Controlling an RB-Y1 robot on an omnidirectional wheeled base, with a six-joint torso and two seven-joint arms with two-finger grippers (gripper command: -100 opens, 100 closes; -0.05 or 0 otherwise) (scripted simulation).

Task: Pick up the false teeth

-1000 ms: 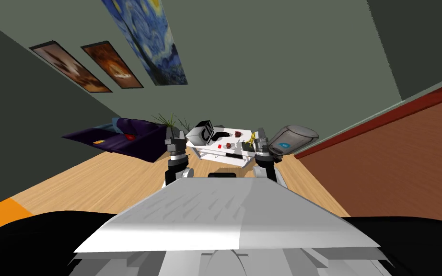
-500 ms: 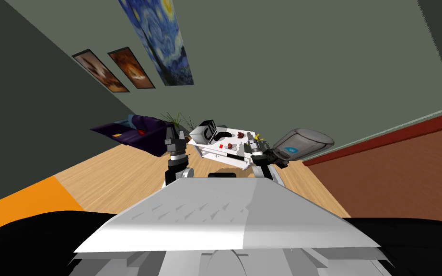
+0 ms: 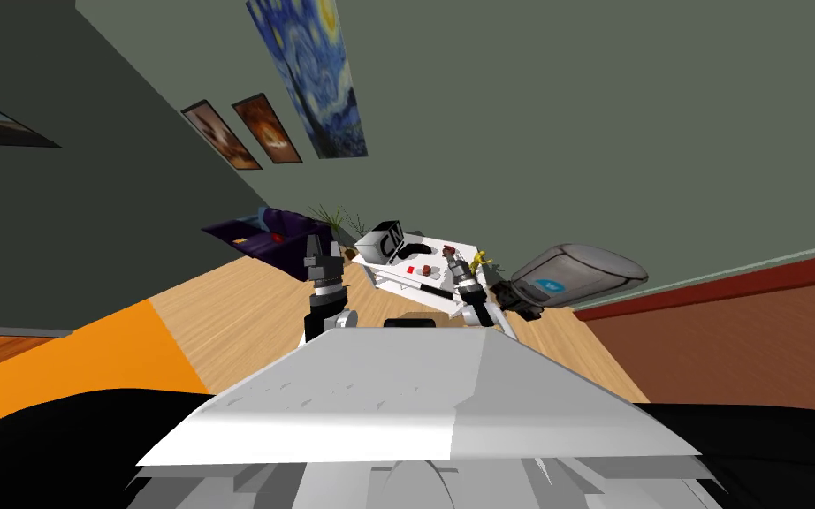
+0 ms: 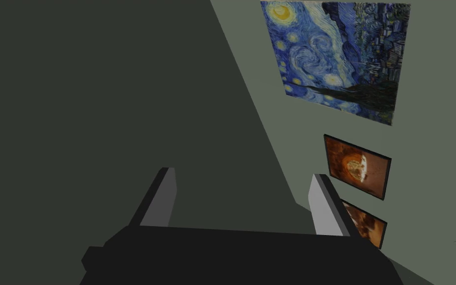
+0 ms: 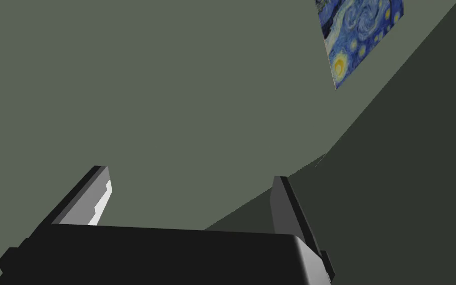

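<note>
Grey-green walls, wood floor; white table (image 3: 460, 248) stood ahead. False teeth (image 3: 427, 267) were probably the small reddish lump on its top, too small to confirm. Left gripper (image 4: 243, 174) and right gripper (image 5: 190, 173) hung short of the table, fingers apart. The step needed a closer approach to the table, then one wrist tipped down.

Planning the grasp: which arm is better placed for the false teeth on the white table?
Probably right. The open right gripper is short of the white table, in line with its small dark red things; the open left gripper is off its left end.

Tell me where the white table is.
Head view: the white table stands ahead on the wood floor, purple sofa to its left, grey rounded pod to its right.
</note>
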